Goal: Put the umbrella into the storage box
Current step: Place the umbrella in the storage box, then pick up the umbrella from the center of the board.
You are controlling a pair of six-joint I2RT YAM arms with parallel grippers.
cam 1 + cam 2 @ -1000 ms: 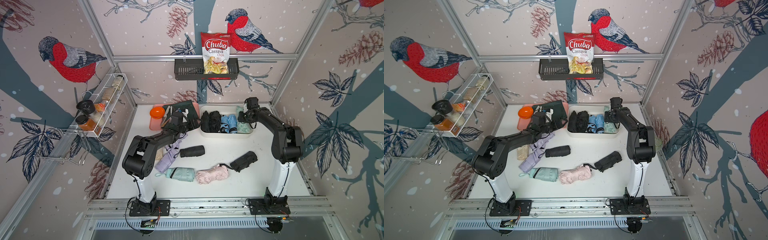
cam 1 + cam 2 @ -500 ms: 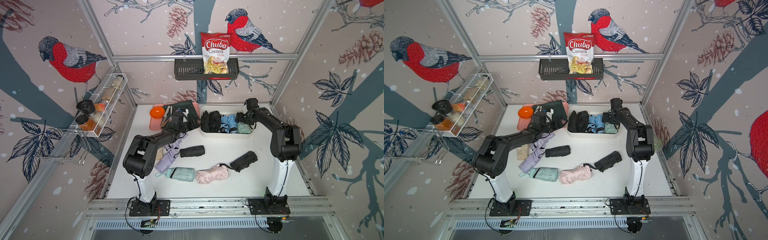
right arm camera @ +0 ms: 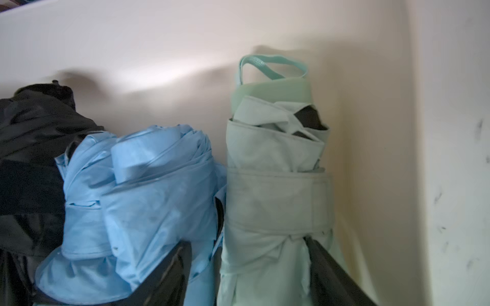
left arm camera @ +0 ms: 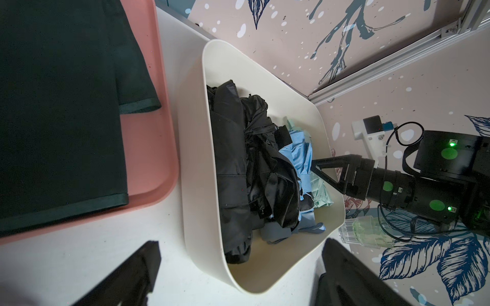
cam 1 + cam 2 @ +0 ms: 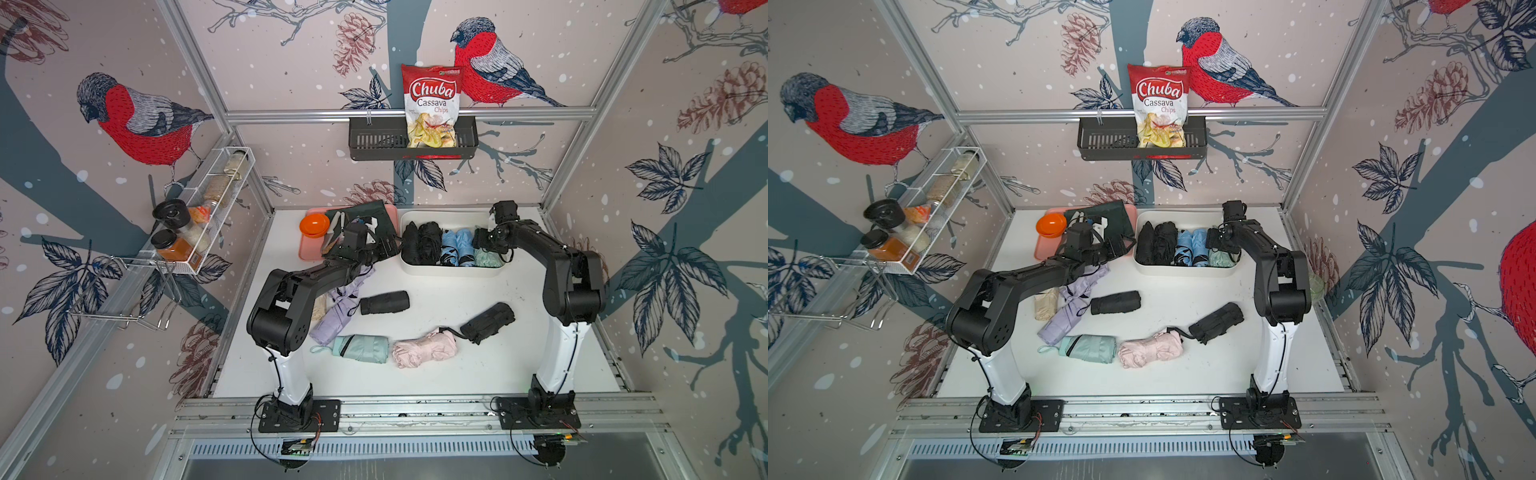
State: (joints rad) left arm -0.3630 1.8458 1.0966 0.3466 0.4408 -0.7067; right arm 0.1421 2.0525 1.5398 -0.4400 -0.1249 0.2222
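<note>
The cream-white storage box [image 5: 451, 272] [image 5: 1183, 272] stands at the back of the table and holds two black, two light-blue and one mint-green umbrella [image 5: 488, 259] [image 3: 275, 185]. My right gripper [image 5: 484, 245] [image 3: 246, 241] reaches into the box's right end. It is open and straddles the mint umbrella: one finger [image 3: 326, 265] lies along its side, the other rests on a blue umbrella [image 3: 148, 198]. My left gripper [image 5: 388, 245] [image 4: 242, 245] stands open and empty at the box's left end. More folded umbrellas lie on the table: black [image 5: 384, 302], black [image 5: 488, 322], pink [image 5: 424, 348], mint [image 5: 361, 348], lilac [image 5: 340, 303].
A pink tray [image 5: 307, 249] with a dark green cloth and an orange bowl [image 5: 314, 224] lies left of the box. A black wall basket [image 5: 374, 145] holds a chips bag. A wire rack [image 5: 199, 216] with jars hangs on the left wall. A clear cup [image 4: 363, 233] stands beside the box.
The right gripper has sunk slightly deeper into the box's right end over the mint umbrella. The left arm has stayed put.
</note>
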